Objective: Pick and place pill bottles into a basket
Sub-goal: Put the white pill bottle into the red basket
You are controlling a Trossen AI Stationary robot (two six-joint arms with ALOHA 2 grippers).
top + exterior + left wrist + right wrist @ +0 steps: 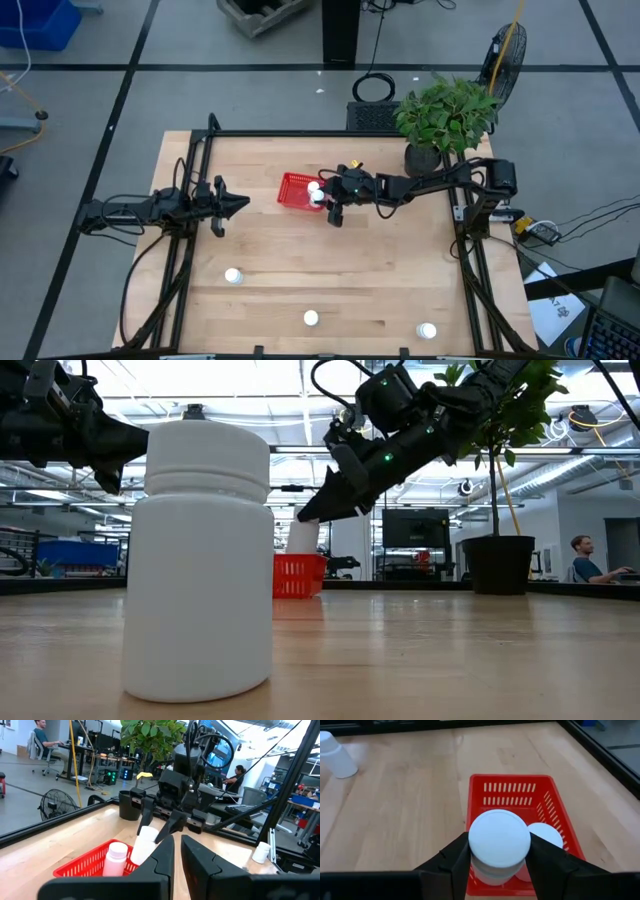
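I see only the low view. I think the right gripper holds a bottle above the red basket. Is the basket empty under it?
Observer: No. The right wrist view shows one bottle already in the basket, beside the held bottle in the right gripper.
Operator: How many bottles are on the table? A big one blocks my view.
Observer: Three, in the high view, along the edge far from the plant: left bottle, middle bottle, right bottle.
Operator: Where is the left arm?
Observer: The left gripper waits left of the basket, apart from it, pointing toward it.
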